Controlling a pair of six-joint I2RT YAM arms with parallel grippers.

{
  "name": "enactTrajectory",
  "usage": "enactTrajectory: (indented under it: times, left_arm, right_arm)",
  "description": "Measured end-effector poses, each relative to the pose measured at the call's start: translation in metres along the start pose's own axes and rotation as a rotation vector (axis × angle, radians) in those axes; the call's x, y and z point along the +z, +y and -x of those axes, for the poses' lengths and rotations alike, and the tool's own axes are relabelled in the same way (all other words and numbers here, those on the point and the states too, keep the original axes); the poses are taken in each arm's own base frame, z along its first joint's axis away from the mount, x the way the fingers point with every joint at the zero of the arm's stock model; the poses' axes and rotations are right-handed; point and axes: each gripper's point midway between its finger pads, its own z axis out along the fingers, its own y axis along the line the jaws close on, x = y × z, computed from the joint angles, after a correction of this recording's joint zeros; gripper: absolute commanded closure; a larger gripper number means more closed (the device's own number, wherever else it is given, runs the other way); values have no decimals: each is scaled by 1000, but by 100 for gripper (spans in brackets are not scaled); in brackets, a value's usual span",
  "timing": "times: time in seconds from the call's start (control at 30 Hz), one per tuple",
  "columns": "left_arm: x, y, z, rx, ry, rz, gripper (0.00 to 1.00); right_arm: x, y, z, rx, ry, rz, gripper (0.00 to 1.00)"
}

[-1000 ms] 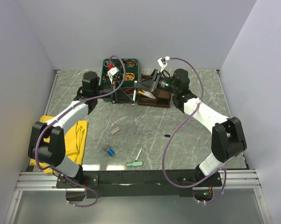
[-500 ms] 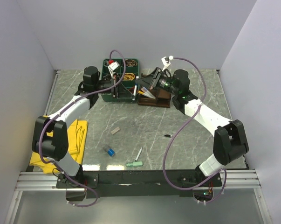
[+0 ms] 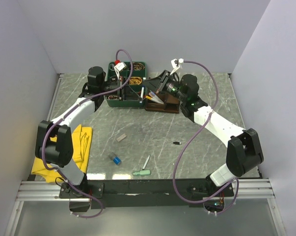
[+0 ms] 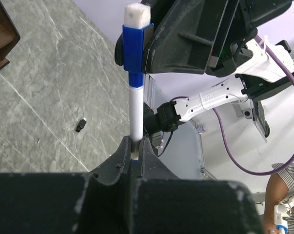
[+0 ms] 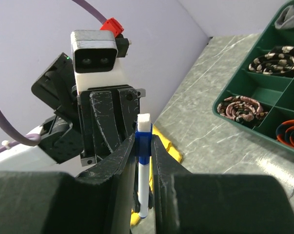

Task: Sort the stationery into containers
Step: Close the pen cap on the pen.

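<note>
Walls: pale lilac panels close in the left, far and right sides.
Table top: a grey-green marbled slab with a metal rail along its near edge.
Yellow cloth: lies crumpled at the left edge, partly under the left arm.
Left gripper: reaches rightward across the green tray, its fingers pressed together on the white end of the marker.
Green tray: sits at the far middle, with coiled bands in its compartments.
Loose stationery: a blue-capped piece, a beige piece, a mint eraser, a white pen and a black bit lie scattered on the open slab, nearer to me than the tray.
Marker: white barrel and blue cap, held off the surface by both tools where the tray meets the wooden organiser. I cannot tell how high it is.
Wooden organiser: dark brown, just right of the green tray.
Right gripper: comes in from the right, its fingers pinching the marker's blue cap.
Change: a second ago the left arm's shoulder and elbow bulked lower over the cloth. Now that arm stretches farther back and more of the yellow shows. The marker has drifted a little toward the far wall. The loose pieces lie where they did.
</note>
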Motion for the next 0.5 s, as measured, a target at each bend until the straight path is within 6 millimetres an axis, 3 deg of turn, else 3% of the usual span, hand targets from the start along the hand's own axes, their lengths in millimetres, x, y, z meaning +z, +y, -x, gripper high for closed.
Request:
enactTrajectory:
  times: [0.5]
  left_arm:
    - [0, -3, 17, 56, 5, 23, 99]
  right_arm:
    - [-1, 5, 12, -94, -73, -38, 100]
